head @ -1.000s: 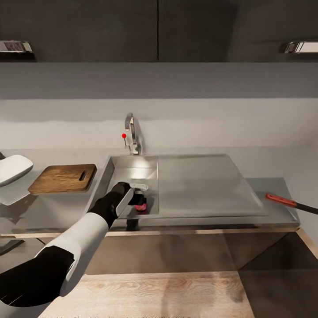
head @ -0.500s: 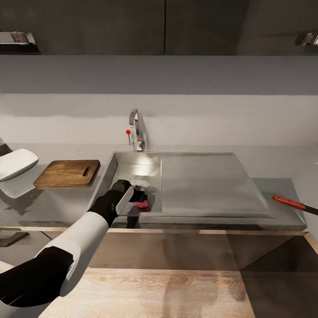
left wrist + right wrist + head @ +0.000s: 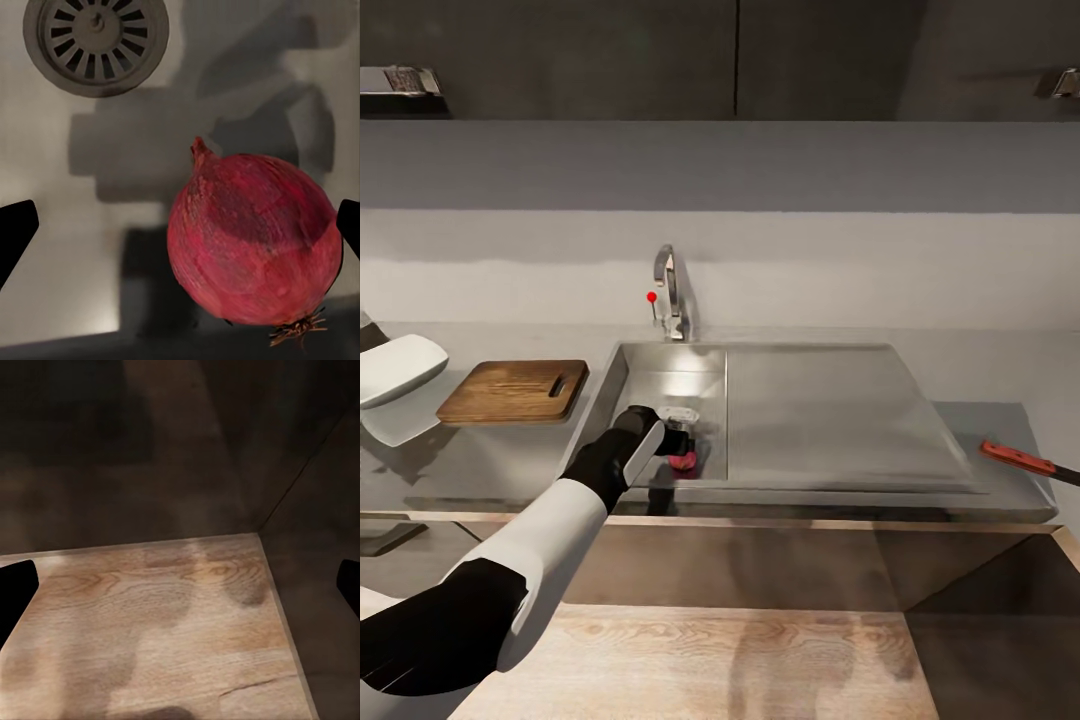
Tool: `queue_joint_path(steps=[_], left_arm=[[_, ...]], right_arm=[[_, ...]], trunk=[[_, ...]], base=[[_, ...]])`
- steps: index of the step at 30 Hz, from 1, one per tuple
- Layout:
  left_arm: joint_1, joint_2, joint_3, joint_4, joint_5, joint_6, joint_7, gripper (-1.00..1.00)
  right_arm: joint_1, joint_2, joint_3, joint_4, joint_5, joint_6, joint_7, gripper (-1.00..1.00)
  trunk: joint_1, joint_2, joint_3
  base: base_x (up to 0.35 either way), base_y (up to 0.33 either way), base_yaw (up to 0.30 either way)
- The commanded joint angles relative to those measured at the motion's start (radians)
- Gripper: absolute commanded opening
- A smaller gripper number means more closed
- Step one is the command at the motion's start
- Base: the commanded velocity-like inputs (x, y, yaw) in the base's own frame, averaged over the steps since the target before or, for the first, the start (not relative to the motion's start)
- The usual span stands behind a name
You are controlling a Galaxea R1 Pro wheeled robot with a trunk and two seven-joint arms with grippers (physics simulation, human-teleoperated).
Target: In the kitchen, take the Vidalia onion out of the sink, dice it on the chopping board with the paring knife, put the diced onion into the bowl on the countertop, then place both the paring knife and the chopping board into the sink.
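A reddish onion [image 3: 255,240] lies on the floor of the steel sink [image 3: 660,385], close to the round drain [image 3: 96,41]. My left gripper [image 3: 180,232] hangs open just above it, one dark fingertip [image 3: 15,240] on each side, and the onion sits nearer one finger. In the head view the left gripper [image 3: 678,445] is down in the basin over the onion [image 3: 682,462]. The brown chopping board [image 3: 515,390] lies left of the sink, with the white bowl [image 3: 395,370] further left. The red-handled paring knife [image 3: 1025,462] rests at the countertop's [image 3: 480,460] right end. My right gripper [image 3: 180,592] is open, holding nothing, over wooden floor.
The chrome faucet [image 3: 670,295] with a red dot stands behind the basin. The flat drainboard [image 3: 830,410] fills the space right of it. Dark wall cabinets hang overhead. Dark cabinet fronts [image 3: 150,442] and wooden floor [image 3: 740,660] lie below the counter edge.
The head camera has shifted, so the whole scene sits a little further right and higher. My left gripper has stayed open over the onion in the basin.
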Motion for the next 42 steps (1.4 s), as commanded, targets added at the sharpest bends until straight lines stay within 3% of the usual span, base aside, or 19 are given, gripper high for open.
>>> queue_joint_path(steps=[1,11,42], left_arm=[[0.0,0.001,-0.004,0.059,-0.005,0.006,0.01,1.0],[0.0,-0.004,-0.005,0.007,-0.005,0.009,0.014,1.0],[0.001,-0.012,-0.012,0.033,-0.004,0.008,0.008,1.0]], right_arm=[[-0.001,0.0,-0.001,0.001,0.011,-0.002,-0.01,1.0],[-0.001,0.0,-0.001,0.001,0.011,-0.003,-0.01,1.0],[-0.001,0.0,-0.001,0.001,0.011,-0.002,-0.01,1.0]], trunk=[[0.0,-0.001,-0.001],[0.0,-0.001,-0.001],[0.0,-0.001,-0.001]], base=[[0.0,0.0,0.0],[0.0,0.0,0.0],[0.0,0.0,0.0]])
